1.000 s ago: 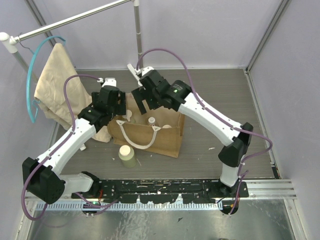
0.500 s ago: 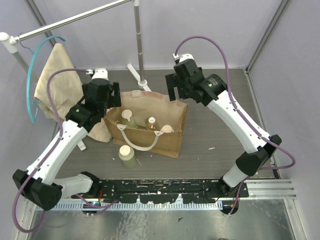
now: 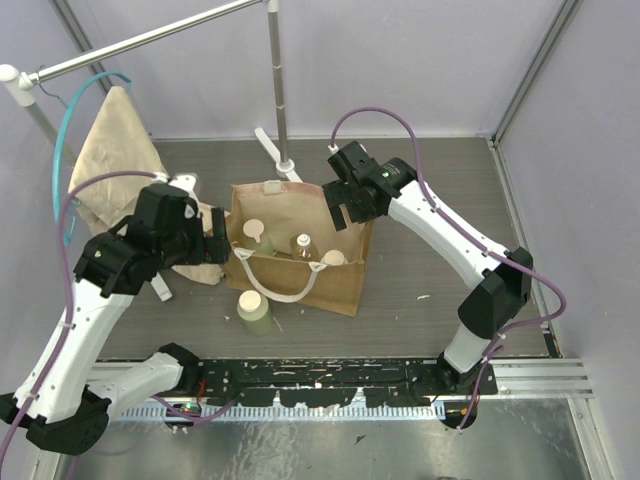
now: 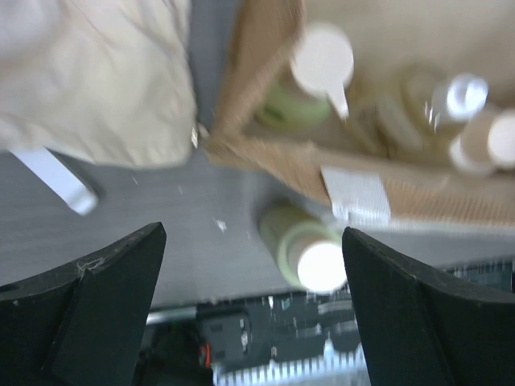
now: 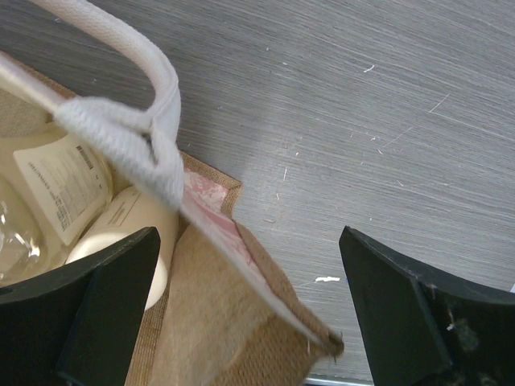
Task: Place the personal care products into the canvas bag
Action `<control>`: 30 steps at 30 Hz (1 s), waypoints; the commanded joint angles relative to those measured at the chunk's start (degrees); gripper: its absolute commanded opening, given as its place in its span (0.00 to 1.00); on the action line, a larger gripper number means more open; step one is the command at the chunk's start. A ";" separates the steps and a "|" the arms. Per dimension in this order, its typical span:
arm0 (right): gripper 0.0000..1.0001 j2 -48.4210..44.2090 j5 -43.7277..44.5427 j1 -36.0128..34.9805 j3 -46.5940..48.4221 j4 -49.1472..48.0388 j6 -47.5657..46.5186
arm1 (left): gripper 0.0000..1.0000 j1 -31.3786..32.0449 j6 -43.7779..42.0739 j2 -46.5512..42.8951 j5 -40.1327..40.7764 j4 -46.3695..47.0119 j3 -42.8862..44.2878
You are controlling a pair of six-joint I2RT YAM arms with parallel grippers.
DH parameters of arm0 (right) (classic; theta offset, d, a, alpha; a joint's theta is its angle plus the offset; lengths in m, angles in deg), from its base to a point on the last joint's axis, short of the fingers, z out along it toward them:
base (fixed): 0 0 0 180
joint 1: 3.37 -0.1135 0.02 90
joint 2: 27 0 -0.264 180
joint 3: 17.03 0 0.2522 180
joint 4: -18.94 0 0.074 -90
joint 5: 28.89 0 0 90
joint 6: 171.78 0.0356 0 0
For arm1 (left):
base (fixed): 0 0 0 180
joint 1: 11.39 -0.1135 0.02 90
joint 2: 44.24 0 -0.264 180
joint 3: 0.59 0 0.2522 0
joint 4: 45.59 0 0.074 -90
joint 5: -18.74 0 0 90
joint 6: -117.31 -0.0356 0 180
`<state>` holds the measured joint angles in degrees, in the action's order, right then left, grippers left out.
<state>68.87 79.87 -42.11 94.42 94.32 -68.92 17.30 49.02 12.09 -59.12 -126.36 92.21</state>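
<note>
inside canvas bag (image 3: 340, 280): three bottles (image 3: 302, 244) stowed; outside, pale green bottle (image 3: 254, 312) remaining; left gripper (image 4: 253, 233), right gripper (image 5: 249, 241) spread, empty.

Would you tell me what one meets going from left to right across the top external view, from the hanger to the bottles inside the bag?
hanger → cloth → left gripper → green bottle in the bag → clear bottle → cream bottle

Pale lilac walls (image 3: 420, 60) close in a grey, wood-grained desk (image 3: 450, 170). A metal rail (image 3: 150, 39) carries a beige cloth (image 3: 110, 150) on a teal hanger (image 3: 62, 170).
</note>
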 commanded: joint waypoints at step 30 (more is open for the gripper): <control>1.00 2.76 2.75 2.75 4.91 0.89 -2.67 | 0.98 12.77 8.10 4.46 -8.54 15.92 -28.28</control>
<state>72.70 81.16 -39.62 98.42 95.26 -70.93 29.72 55.63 15.35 -69.11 -115.19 65.44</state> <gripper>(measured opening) 0.998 0.978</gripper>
